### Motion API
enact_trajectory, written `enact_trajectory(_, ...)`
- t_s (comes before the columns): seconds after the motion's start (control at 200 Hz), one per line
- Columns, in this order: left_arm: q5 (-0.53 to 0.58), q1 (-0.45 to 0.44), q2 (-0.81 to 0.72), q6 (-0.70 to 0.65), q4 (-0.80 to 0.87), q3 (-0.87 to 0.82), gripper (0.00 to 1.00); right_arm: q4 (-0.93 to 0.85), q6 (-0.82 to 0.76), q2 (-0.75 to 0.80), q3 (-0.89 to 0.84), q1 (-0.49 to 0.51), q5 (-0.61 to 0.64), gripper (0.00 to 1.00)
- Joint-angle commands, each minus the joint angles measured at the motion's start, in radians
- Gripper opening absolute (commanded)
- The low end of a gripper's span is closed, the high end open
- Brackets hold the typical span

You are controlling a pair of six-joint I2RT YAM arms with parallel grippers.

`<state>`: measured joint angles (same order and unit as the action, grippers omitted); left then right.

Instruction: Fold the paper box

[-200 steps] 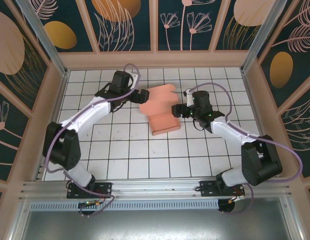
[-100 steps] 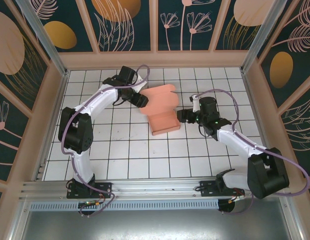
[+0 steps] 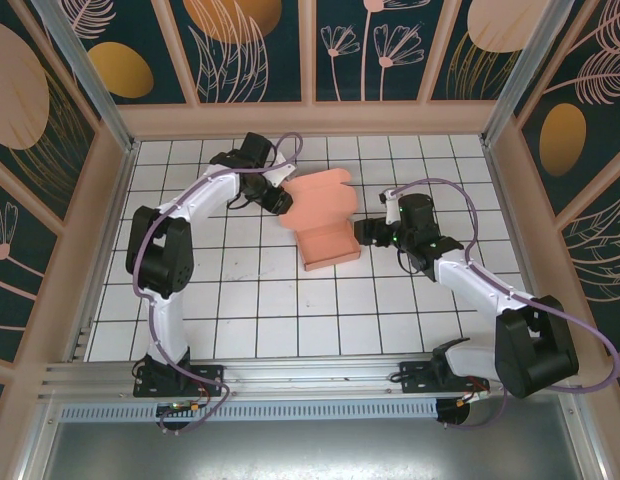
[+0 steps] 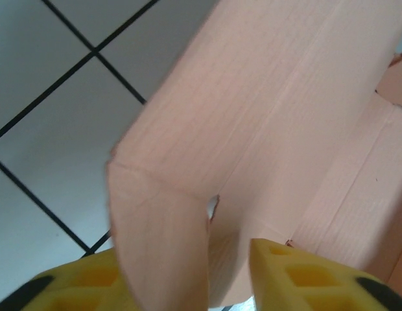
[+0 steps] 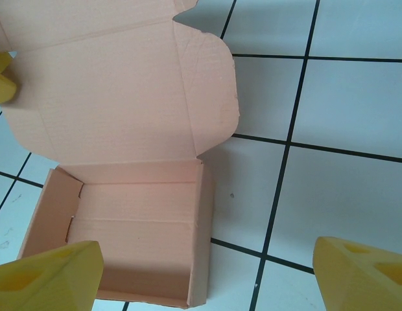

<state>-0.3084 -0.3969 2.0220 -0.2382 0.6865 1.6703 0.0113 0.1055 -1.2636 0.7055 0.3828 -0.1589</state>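
The paper box (image 3: 328, 246) lay half made, its shallow tray open upward and its lid (image 3: 319, 194) hinged at the tray's far edge and folded back away from it. Taken whole, tray plus lid, its long axis ran from the tray end to the lid end, the lid end leaning a little to the left. In the right wrist view the lid (image 5: 104, 97) carried a rounded side flap (image 5: 211, 91) on its right edge.

The left gripper (image 3: 281, 201) sat against the left edge of the lid. Its yellow fingers (image 4: 298, 278) stood moderately apart on either side of a bent corner of card (image 4: 162, 253). A gap showed between the card and one finger, so nothing was pinched.

The right gripper (image 3: 361, 232) hung just off the tray's right side, not touching it. Its fingers (image 5: 363, 272) were spread wide and held nothing.

Under the box was a table (image 3: 250, 300) of white tiles with dark grid lines, lightly scuffed to the left of the tray. Beyond the lid end stood the far wall (image 3: 310, 118), a pale wooden frame. Its dark teal panels (image 3: 255, 50) were painted with pale leaves, flowers and orange ovals. Like walls stood to the box's left and right. Beyond the tray end, farther from the box than the far wall was, ran an aluminium rail (image 3: 310, 375) bearing both arm bases.
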Motion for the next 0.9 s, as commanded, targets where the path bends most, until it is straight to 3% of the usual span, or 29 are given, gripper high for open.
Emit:
enact_trajectory(0.0,-0.056,0.007,0.009,-0.017,0.030,0.030,0.32,-0.003,-0.012,0.016,-0.001,-0.006,0.004,0.85)
enact_trajectory(0.445,-0.054,0.007,-0.049,-0.059,0.034,-0.021,0.14,-0.001,-0.009,-0.006,0.015,-0.008,0.001,0.85)
enact_trajectory(0.586,-0.047,0.007,-0.062,-0.062,0.039,-0.024,0.24,0.003,-0.006,-0.017,0.015,-0.007,-0.005,0.85)
enact_trajectory(0.756,-0.043,0.007,-0.076,-0.065,0.051,-0.028,0.16,0.006,0.000,-0.023,0.018,-0.007,-0.010,0.85)
enact_trajectory(0.896,-0.038,0.008,-0.084,-0.065,0.049,-0.045,0.20,0.006,0.002,-0.028,0.018,-0.007,-0.014,0.85)
